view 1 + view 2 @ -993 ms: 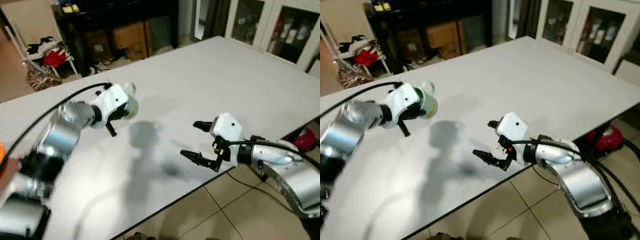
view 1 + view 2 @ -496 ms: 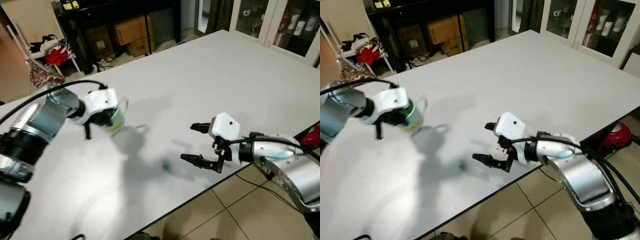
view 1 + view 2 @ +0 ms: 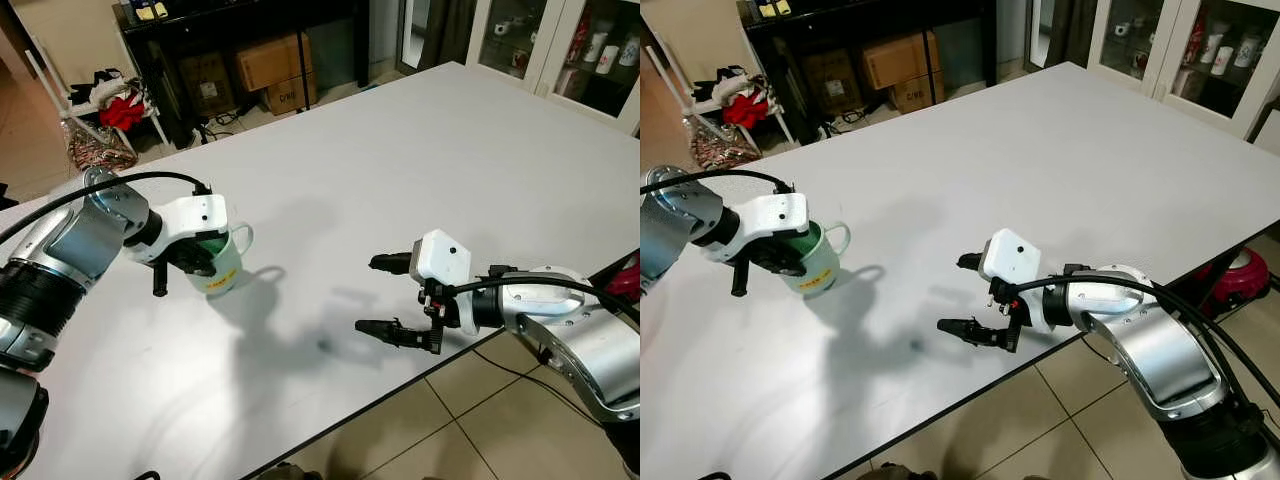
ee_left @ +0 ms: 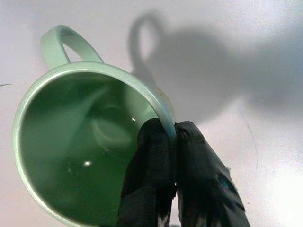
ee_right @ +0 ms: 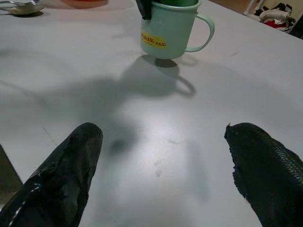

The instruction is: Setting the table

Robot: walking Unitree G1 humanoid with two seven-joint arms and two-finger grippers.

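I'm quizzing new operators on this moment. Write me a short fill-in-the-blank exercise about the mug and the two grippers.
1. The left gripper pinches the ____ of the green mug.
2. The mug's inside is ____ of drink.
3. The right gripper hovers over the white table with its fingers ____.
4. The mug's label is coloured ____.

Missing words: rim; empty; open; yellow
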